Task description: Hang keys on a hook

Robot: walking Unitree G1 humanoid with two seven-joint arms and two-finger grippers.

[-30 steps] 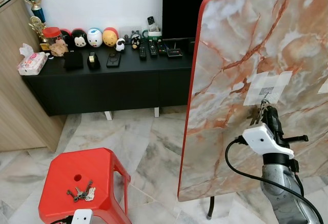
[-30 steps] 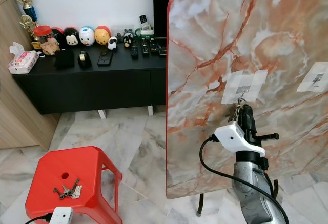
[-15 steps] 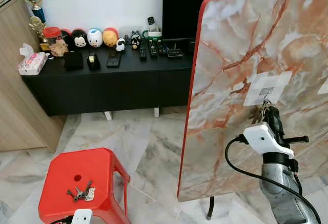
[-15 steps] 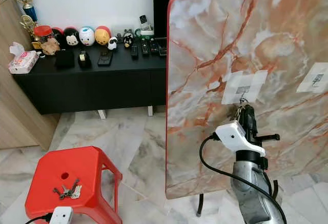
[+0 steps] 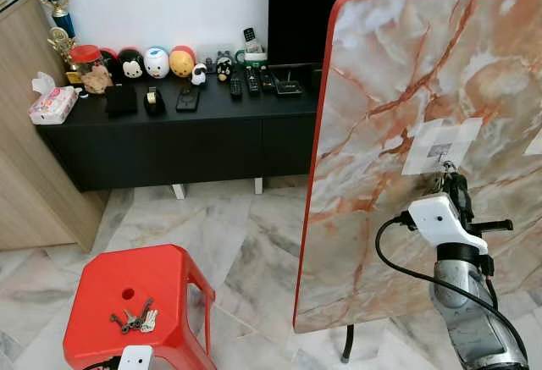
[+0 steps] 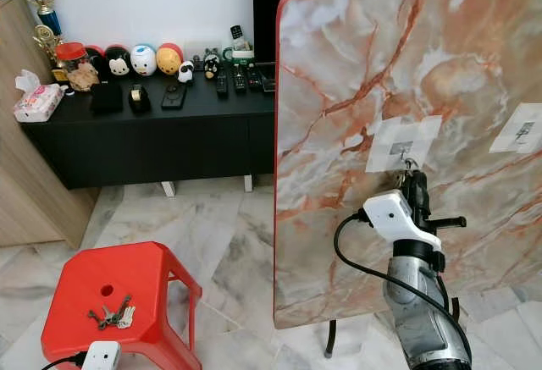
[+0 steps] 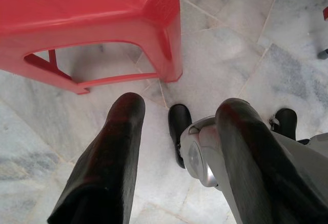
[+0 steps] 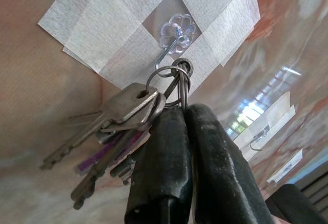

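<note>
- The right gripper (image 8: pixel 179 114) is clamped on the ring of a bunch of keys (image 8: pixel 115 134), held up against the upright marble board (image 5: pixel 406 74), right at the clear hook (image 8: pixel 171 47) taped there.
- The ring touches the hook's curved tip; whether it is actually threaded over it cannot be told.
- Judged risk: if the gripper lets go before the ring sits fully in the bend, the bunch would slide off and drop to the floor.
- A push or pull on the hook could also peel the tape (image 8: pixel 110 26), since only the strips appear to secure it.
- The left gripper (image 7: pixel 177 147) hangs idle with fingers apart above the floor, near the red stool (image 5: pixel 140 298), where a second set of keys (image 5: pixel 135 319) lies.
- In the head views the gripper's body hides most of the bunch.
</note>
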